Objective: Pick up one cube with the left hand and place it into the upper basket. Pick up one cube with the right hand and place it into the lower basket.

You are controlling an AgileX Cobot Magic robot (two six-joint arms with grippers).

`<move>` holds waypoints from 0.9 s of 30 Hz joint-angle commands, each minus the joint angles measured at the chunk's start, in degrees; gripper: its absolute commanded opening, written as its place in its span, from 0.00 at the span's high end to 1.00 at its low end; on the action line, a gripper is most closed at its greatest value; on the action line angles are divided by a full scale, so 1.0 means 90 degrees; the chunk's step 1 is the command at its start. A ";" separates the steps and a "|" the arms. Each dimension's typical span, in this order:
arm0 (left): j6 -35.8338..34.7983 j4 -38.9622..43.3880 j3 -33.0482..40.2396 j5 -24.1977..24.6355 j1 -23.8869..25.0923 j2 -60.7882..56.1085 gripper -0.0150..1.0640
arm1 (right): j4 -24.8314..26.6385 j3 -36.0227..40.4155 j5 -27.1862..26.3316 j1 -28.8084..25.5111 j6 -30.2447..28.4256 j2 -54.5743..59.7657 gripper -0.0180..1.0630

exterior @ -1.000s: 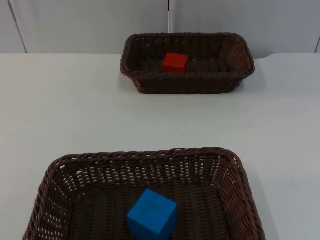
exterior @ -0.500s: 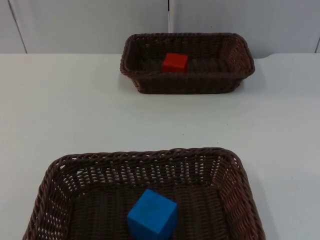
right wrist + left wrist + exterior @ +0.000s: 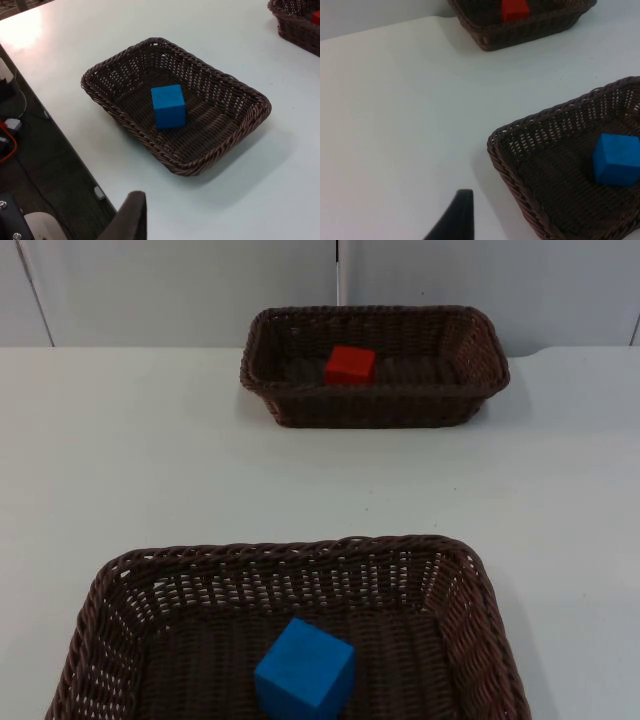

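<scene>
A red cube lies inside the upper wicker basket at the far side of the table. Inside the lower basket, near the front edge, sits a blue cube. My left gripper hangs over bare table to the left of the lower basket, apart from the blue cube and the red cube. My right gripper is held back past the table's near edge, looking onto the lower basket and its blue cube. Neither gripper holds anything that I can see.
White table top stretches between the two baskets. The grey partition wall stands right behind the upper basket. In the right wrist view the table edge drops to a dark floor with cables and equipment.
</scene>
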 commanded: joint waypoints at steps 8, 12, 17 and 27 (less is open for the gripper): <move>-0.0046 -0.0001 0.0034 0.0013 -0.0017 -0.0025 0.01 | 0.0024 0.0033 -0.0009 0.0027 -0.0013 -0.0025 0.01; -0.0046 -0.0001 0.0034 0.0013 -0.0017 -0.0025 0.01 | 0.0024 0.0033 -0.0009 0.0027 -0.0013 -0.0025 0.01; -0.0046 0.0022 0.0034 0.0013 0.0173 -0.0025 0.01 | 0.0024 0.0033 -0.0009 0.0027 -0.0013 -0.0025 0.01; -0.0046 0.0022 0.0034 0.0013 0.0856 -0.0025 0.01 | 0.0024 0.0033 -0.0009 0.0027 -0.0013 -0.0025 0.01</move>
